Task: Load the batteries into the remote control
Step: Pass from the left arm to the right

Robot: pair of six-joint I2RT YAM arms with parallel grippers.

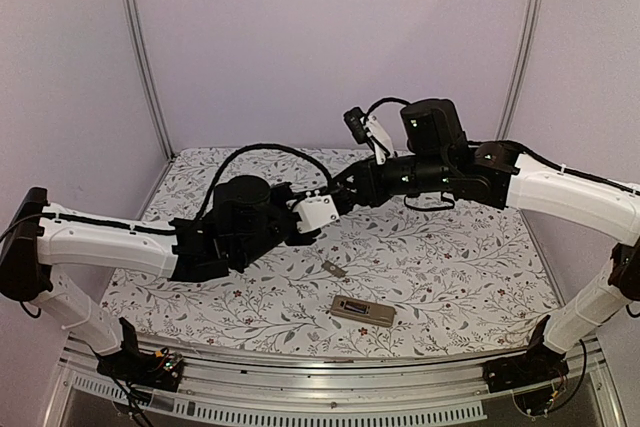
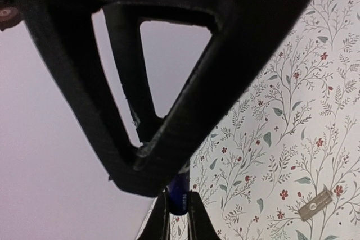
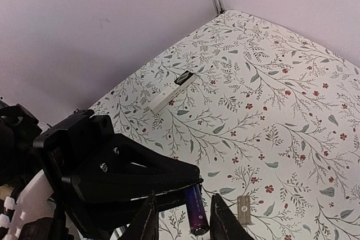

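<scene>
Above the desk (image 1: pixel 450 257), beyond the remote control (image 1: pixel 363 311) and a little to its left, the two arms meet tip to tip in the air. The left claw (image 2: pixel 171 179) is pressed together on one battery (image 3: pixel 195 212), a slim dark purple-blue cylinder. It pinches one end, and the rest of the battery sticks out past the black fingers.

The right claw (image 3: pixel 183 209) faces it from the opposite side with its jaws spread. One finger stands on each side of the battery's free end. The right wrist view shows a gap on at least one side, so no grip shows there.

The remote control lies flat on the floral desk, nearer the arm bases than both claws, with its long side across the view. A dark recess shows in its top face, but I cannot tell whether anything sits in it. A small grey plate (image 1: pixel 335 268) lies flat just beyond the remote control, between it and the claws and apart from both.
</scene>
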